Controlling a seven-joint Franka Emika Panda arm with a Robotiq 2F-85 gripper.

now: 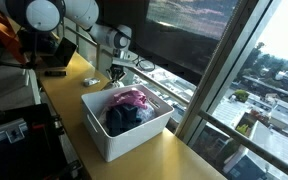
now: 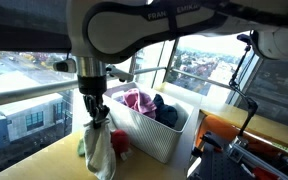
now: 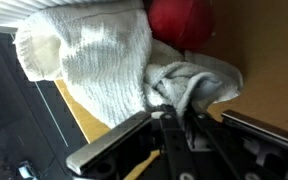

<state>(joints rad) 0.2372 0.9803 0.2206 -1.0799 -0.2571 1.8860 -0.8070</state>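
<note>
- The jaws of the gripper [image 2: 97,118] are drawn in narrow, and a bunched fold of the white cloth [image 2: 101,152] is pinched between them. The rest of it is seen hanging down from the fingers toward the tabletop.
- In the wrist view the same cloth [image 3: 94,60] is spread out ahead of the gripper [image 3: 174,118], with 1 crumpled corner pulled in right between the fingers.
- A red object [image 2: 119,143] sits just beside the cloth and touches it in the wrist view [image 3: 181,20]. What it actually is can't be made out.
- A bit of something green [image 2: 82,148] is tucked behind the cloth on the far side from the red object.
- The cloth is found beside the white bin [image 2: 159,140], close to its long wall and outside it.
- The bin [image 1: 109,140] is loaded with 3 things: a pink garment [image 1: 131,97], a dark garment [image 1: 124,118] and a pale bluish item.
- Everything is carried on a yellowish wooden table [image 1: 184,160] set along a big window [image 1: 194,30], with city rooftops seen through the glass.
- Room is tight: the gripper is boxed in between the bin wall and the window rail [image 2: 24,95]. Bare table is left open on the bin's other side in an exterior view.
</note>
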